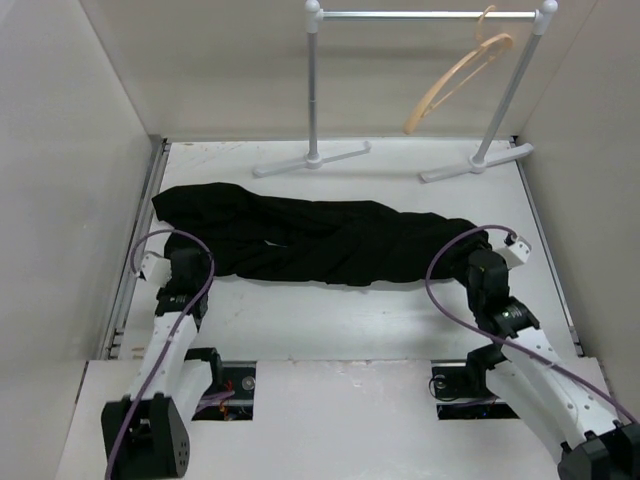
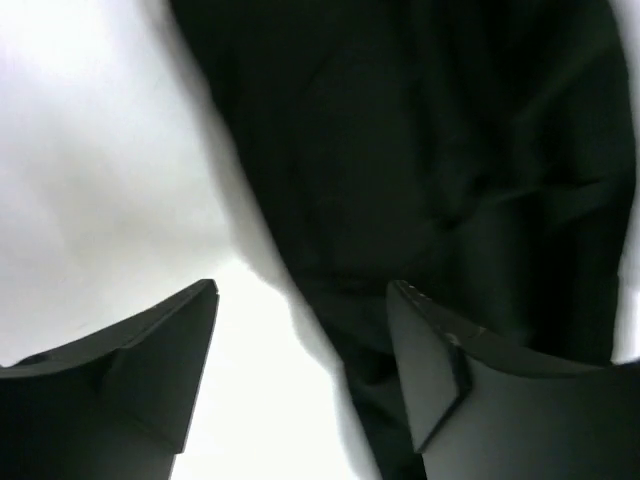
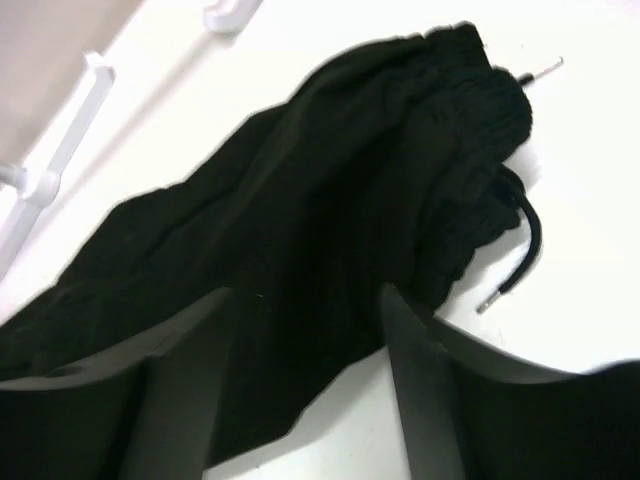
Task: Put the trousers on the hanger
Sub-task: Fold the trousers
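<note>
Top view: the trousers (image 1: pixel 310 240) lie bunched across the table (image 1: pixel 350 320). The hanger (image 1: pixel 455 85) hangs on the rail (image 1: pixel 420 15) beyond them.

Left wrist view: the left claw (image 2: pixel 302 290) is spread over the trousers' edge.

Right wrist view: the right claw (image 3: pixel 305 295) is spread above the waistband, near the drawstring (image 3: pixel 520 250).

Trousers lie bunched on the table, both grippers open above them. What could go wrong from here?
The trousers are twisted and folded, so the left gripper at their edge may pinch only one layer. The loose drawstring by the right gripper could snag a finger. The hanger hangs tilted from the rail by its hook alone; loading cloth may swing it off.
</note>
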